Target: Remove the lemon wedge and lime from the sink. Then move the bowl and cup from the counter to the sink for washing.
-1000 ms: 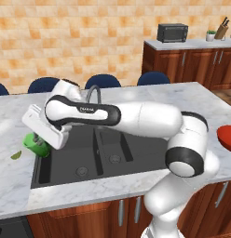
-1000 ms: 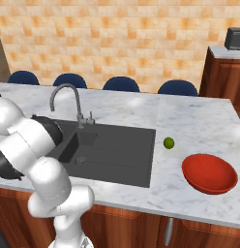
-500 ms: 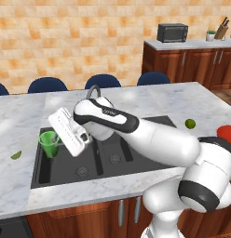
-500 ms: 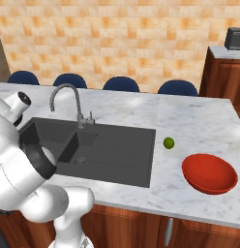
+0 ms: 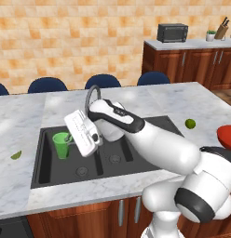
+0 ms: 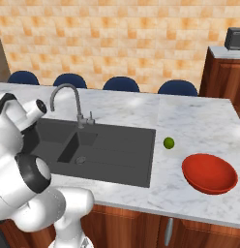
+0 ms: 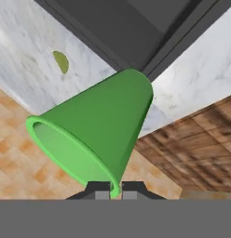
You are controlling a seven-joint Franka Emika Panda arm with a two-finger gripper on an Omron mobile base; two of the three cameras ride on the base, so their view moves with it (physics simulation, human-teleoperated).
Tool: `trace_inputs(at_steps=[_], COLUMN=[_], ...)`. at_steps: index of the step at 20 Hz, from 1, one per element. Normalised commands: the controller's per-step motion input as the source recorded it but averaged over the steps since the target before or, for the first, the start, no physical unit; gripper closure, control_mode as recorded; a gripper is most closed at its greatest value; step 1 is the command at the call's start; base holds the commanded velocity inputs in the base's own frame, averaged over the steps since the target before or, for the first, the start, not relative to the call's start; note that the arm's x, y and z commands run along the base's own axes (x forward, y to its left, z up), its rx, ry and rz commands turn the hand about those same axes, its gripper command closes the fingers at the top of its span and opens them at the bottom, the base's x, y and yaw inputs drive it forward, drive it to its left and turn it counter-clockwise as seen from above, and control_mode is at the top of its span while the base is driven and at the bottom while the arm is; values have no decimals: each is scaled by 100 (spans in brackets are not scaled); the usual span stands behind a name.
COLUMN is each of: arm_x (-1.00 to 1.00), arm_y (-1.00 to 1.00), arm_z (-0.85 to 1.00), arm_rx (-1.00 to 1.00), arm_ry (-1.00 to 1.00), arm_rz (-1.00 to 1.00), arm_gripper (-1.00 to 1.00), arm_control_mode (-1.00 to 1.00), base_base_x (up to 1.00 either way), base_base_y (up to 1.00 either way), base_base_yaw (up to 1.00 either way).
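Since a second ago you have swung the arm from the counter's left edge toward the sink (image 5: 150,124); the cup (image 5: 61,145) that was already held at the sink's left rim then now hangs over the left basin, carried along in the gripper (image 5: 71,138). Half a second ago it was nearer the basin's left wall; now it is further in, upright, with its rim level with the sink edge or a little above.

Your jaws are pinched nearly shut on the cup's rim: in the hand view the green wall (image 7: 96,135) runs straight down between the two dark tips (image 7: 116,189), and the cup tapers away from them toward the dark basin.

Left of the jaws, the lemon wedge (image 5: 16,155) lies flat on the counter (image 5: 15,116), well clear of the sink. Far to the right of the jaws the lime (image 6: 169,143) sits on the marble just past the sink's right edge, and the bowl (image 6: 209,173) stands beyond it, nearer the front edge.

The faucet (image 6: 67,100) arches over the divider just behind the hand; nothing lies between the cup and the basin floor. The lettering on the arm's link is too small to read.
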Motion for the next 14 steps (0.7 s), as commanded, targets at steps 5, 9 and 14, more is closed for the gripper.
trace_inputs(at_steps=[5,9,14], arm_x=[18,18,22], arm_y=[-32,-25,-22], arm_z=[0,0,0], arm_rx=[0,-2,0], arm_ry=[17,15,5], arm_rz=[-6,-3,0], arm_gripper=[100,100,100], arm_control_mode=[-100,-100,-100], base_base_x=[0,0,0], base_base_y=[0,0,0], base_base_yaw=[0,0,0])
